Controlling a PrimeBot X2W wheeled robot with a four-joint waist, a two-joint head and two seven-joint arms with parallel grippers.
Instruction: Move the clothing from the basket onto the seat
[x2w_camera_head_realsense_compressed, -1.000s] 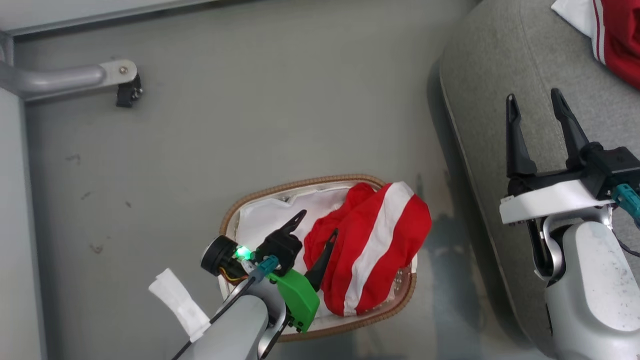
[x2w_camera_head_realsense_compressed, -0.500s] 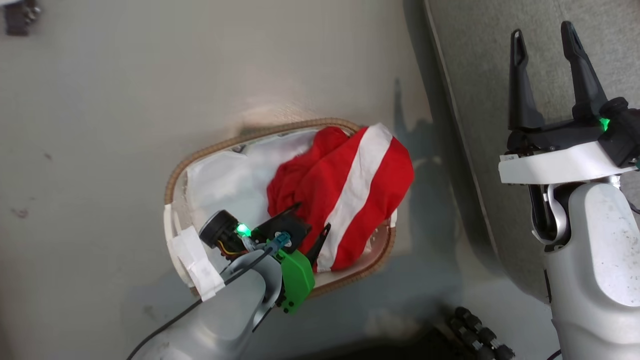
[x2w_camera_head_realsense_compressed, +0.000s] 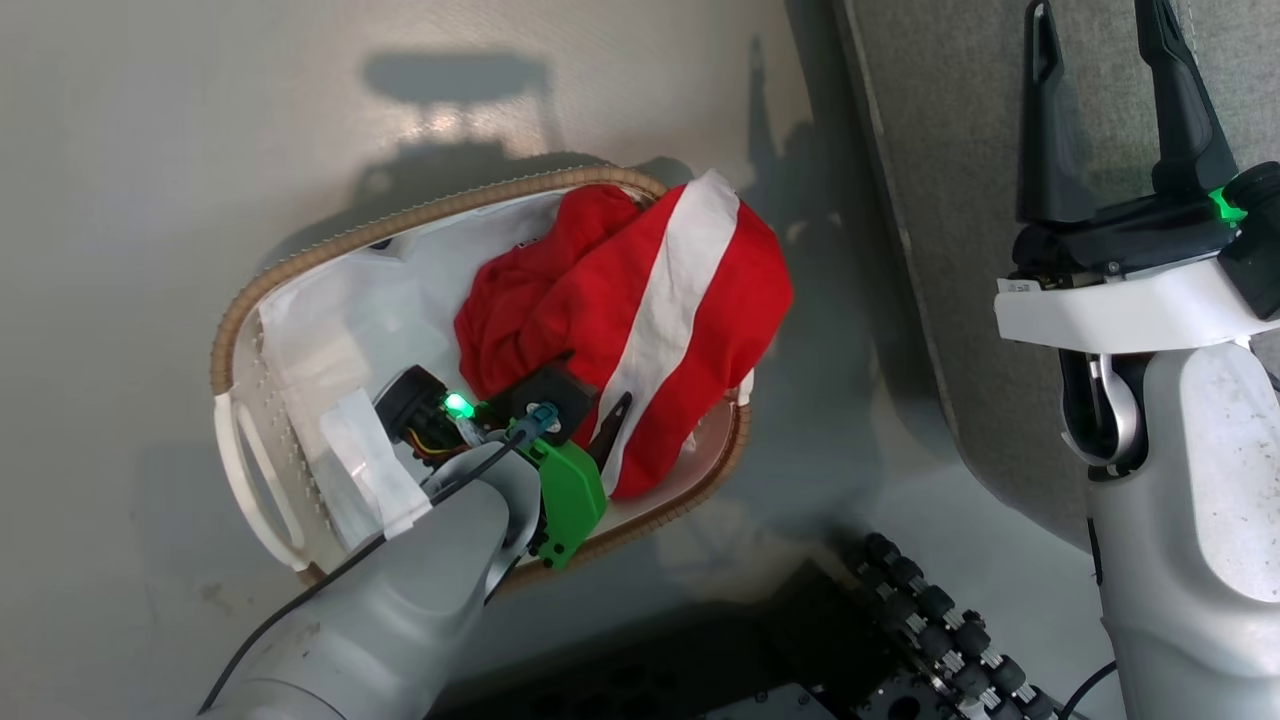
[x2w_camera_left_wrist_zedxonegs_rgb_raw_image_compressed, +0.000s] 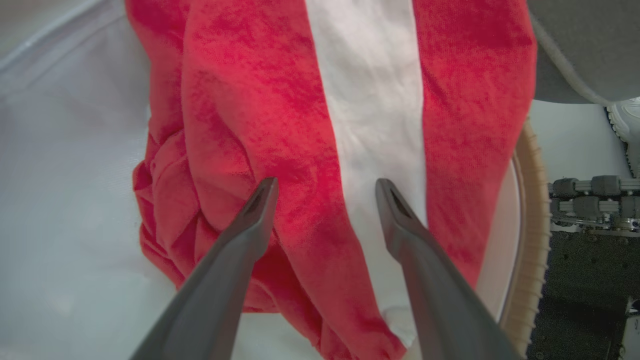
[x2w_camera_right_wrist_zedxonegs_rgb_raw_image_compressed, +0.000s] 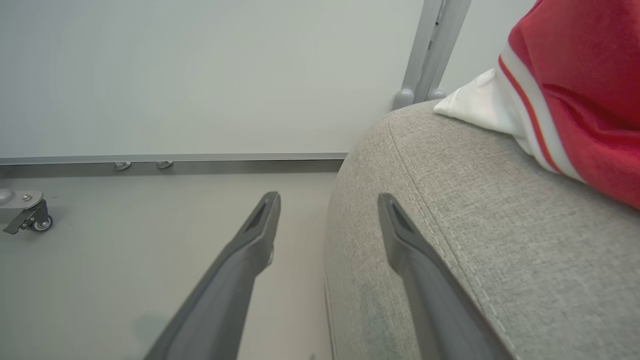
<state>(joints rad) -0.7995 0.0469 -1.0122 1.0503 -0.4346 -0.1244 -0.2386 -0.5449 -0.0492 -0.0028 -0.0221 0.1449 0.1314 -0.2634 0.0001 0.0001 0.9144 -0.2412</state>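
The basket stands on the grey floor, near the long stitched edge of the seat but apart from it, with a strip of floor between them. Inside it, on the white cloth liner, lies the red garment with the broad white band. It is bunched in the end of the basket nearer the seat, and its far fold spills over the brown woven rim on that side. The left pincer reaches down into the basket with its fingers apart. In the left wrist view one tip is at a crease in the red fabric and the other at the white band. Nothing is clamped between them, and I cannot tell whether the tips press into the cloth or stop just short of it. The right pincer hangs beside the edge of the seat, also spread and empty. In its own wrist view one finger shows against the floor and the other against the seat's rounded corner. The second garment – red, with a white collar and thin stripes – lies on the seat well beyond that corner. A pale wall panel stands behind, and a small castor sits on the floor by its foot.
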